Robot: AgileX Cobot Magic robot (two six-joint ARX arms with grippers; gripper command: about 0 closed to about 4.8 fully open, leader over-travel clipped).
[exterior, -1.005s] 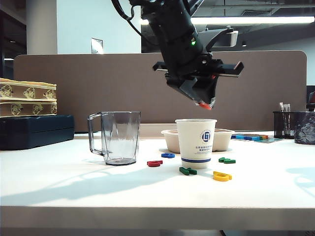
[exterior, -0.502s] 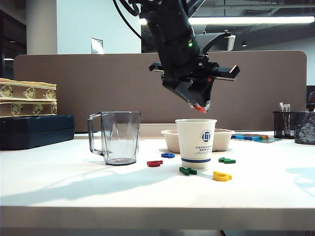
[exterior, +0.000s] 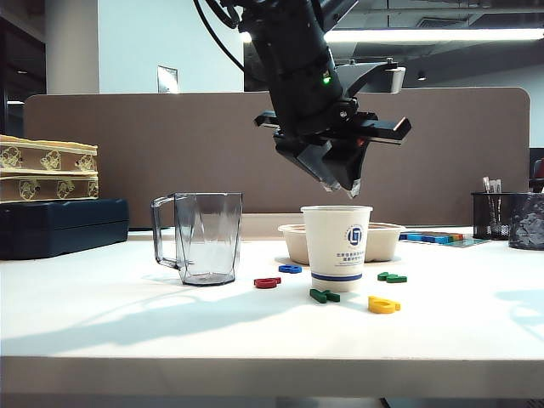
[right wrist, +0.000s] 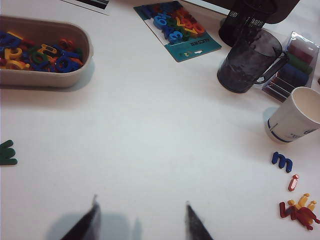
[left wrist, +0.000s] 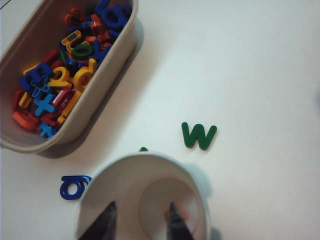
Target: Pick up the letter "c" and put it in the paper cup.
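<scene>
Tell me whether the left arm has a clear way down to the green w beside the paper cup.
Probably yes. The left gripper hangs over the paper cup, fingers apart, and the green w lies flat on bare table just beside the cup, nothing on it. It would need to sidestep the rim.

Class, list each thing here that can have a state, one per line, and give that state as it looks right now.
Left gripper: open, above the paper cup's mouth, holding nothing.
Right gripper: open, empty, over bare table.
Paper cup: upright, with something orange-red at its bottom, probably the letter "c".
Mug: upright, empty.
Bowl: upright, full of letters.
</scene>
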